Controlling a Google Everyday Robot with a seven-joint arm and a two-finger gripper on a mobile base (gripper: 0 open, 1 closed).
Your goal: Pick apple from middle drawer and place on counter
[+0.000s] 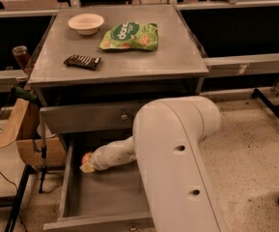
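The middle drawer (107,197) is pulled open below the counter (129,57), showing its plain grey inside. My white arm reaches down into it toward the left. My gripper (87,164) is at the drawer's left side, right at the apple (86,157), of which only a small orange-red part shows above the gripper's end. The arm's wrist hides most of the apple and the fingers.
On the counter stand a cream bowl (86,22), a green snack bag (129,36) and a dark bar (82,61). The top drawer (90,117) is shut. A cardboard box (30,139) and a stand are to the left. Speckled floor lies to the right.
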